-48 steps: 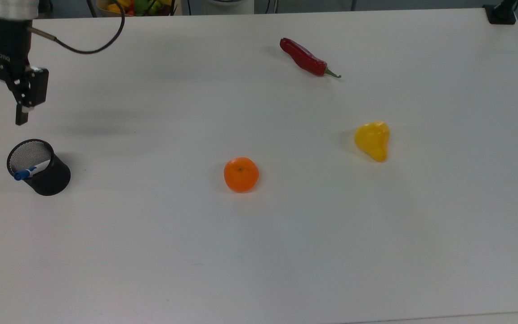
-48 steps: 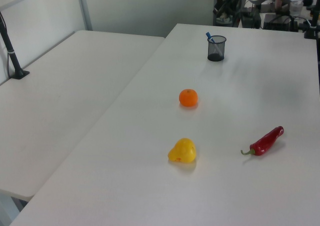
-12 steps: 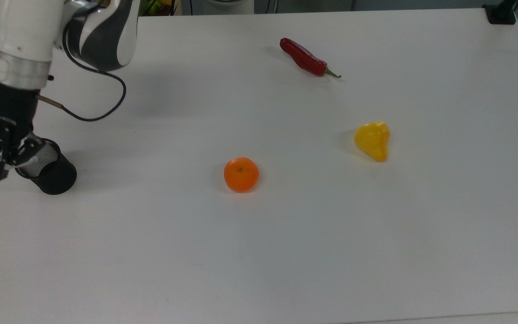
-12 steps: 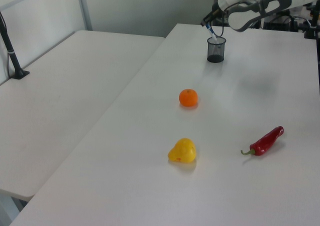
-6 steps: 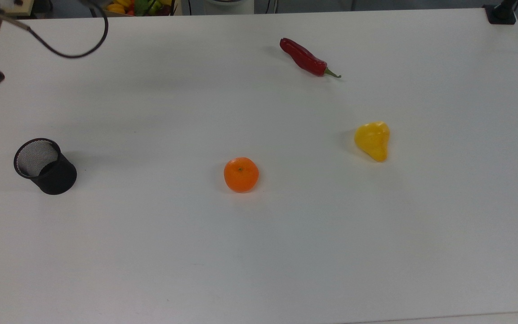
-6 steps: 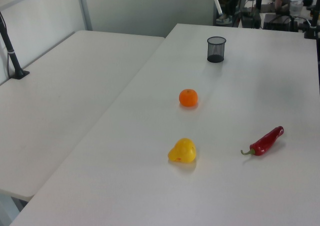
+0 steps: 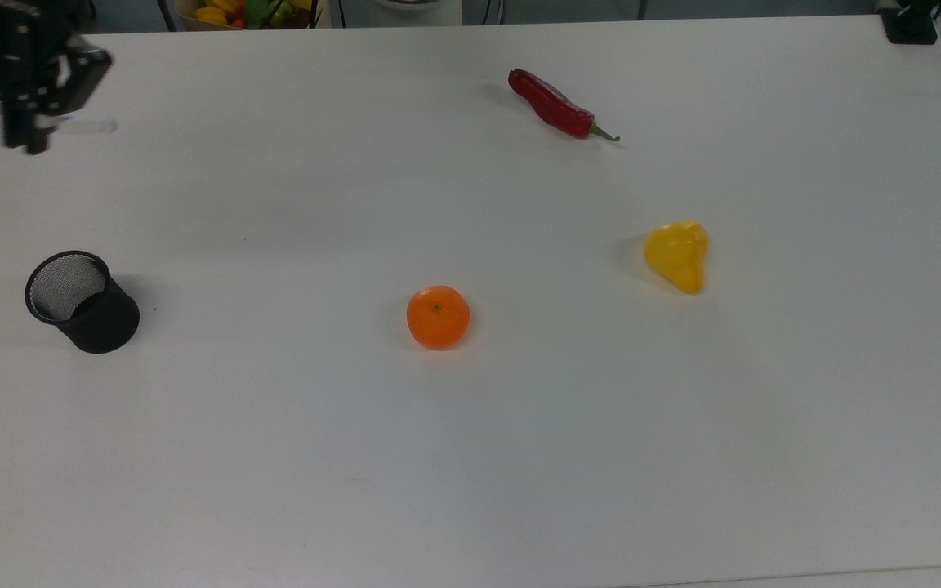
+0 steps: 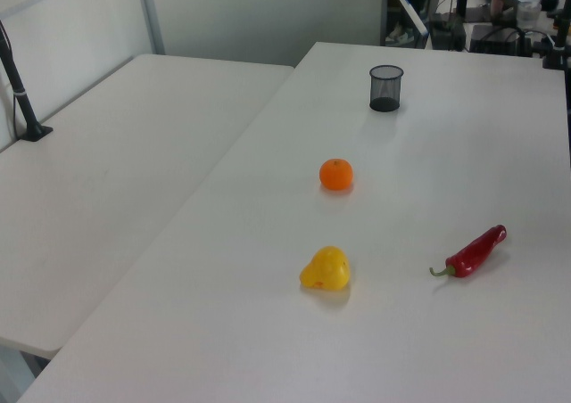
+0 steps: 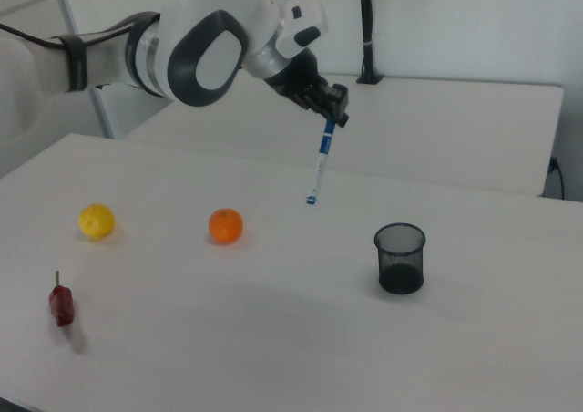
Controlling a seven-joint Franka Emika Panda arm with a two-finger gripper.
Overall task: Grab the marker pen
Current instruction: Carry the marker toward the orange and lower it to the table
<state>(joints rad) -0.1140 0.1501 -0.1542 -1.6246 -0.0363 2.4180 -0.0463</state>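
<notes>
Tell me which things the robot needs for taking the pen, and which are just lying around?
Needed:
marker pen, held up in the air
gripper, shut on its blue cap end
mesh cup, now without the pen

Lying around:
orange
yellow fruit
red chili

I see a white marker pen [image 9: 320, 168] with blue cap and blue tip, a black mesh pen cup [image 7: 81, 301], an orange mandarin [image 7: 438, 317], a yellow pear [image 7: 677, 255], a red chili [image 7: 553, 105] with green stem, on a white table [image 7: 519, 457]; the gripper [image 9: 332, 108] is black.
</notes>
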